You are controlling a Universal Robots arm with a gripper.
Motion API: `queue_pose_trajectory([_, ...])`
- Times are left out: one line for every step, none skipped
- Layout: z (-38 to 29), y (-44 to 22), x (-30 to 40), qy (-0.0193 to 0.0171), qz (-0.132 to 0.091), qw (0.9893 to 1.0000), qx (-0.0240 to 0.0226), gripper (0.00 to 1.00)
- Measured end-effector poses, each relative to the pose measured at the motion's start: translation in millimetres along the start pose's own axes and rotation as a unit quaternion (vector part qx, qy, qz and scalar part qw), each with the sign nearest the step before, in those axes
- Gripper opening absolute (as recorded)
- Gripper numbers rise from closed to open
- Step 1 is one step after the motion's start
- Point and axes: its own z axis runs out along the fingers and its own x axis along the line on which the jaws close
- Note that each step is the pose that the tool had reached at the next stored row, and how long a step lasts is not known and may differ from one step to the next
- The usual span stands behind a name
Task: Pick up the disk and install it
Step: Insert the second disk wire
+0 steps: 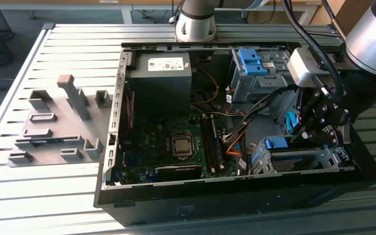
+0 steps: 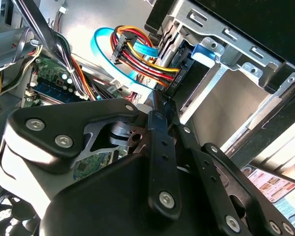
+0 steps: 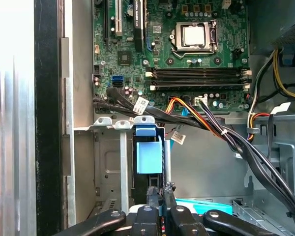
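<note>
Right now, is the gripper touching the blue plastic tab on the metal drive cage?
Apart. In the first wrist view the gripper sits shut beside the blue plastic tab, with a dark gap between them.

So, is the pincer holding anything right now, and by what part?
Nothing looks held: the pincer is shut, its tips just beside the blue-framed disk.

Gripper (image 3: 159, 194) fingers (image 3: 152, 196) pressed together
</note>
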Motion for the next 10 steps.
queue_pose_trajectory([0.1, 0.0, 0.0, -0.0001, 0.000, 1.0000, 0.0000, 0.16])
queue_pose_trajectory([0.2, 0.0, 0.0, -0.0002, 0.000, 1.0000, 0.0000, 0.16])
queue_pose_trajectory([0.2, 0.0, 0.0, -0.0002, 0.000, 1.0000, 0.0000, 0.16])
queue_pose_trajectory([0.0, 0.0, 0.0, -0.0004, 0.000, 1.0000, 0.0000, 0.16])
queue_pose_trajectory([-0.6, 0.0, 0.0, -0.0010, 0.000, 1.0000, 0.0001, 0.17])
queue_pose_trajectory([-2.2, 0.1, 0.0, -0.0011, 0.000, 1.0000, 0.0000, 0.17])
queue_pose_trajectory([-4.7, 0.2, -0.1, -0.0009, 0.000, 1.0000, 0.0000, 0.24])
queue_pose_trajectory([-7.9, 0.3, -0.1, -0.0007, 0.000, 1.0000, 0.0000, 0.24])
queue_pose_trajectory([-11.5, 0.4, -0.2, -0.0009, 0.000, 1.0000, 0.0000, 0.24])
queue_pose_trajectory([-15.6, 0.6, -0.3, -0.0008, 0.000, 1.0000, -0.0001, 0.24])
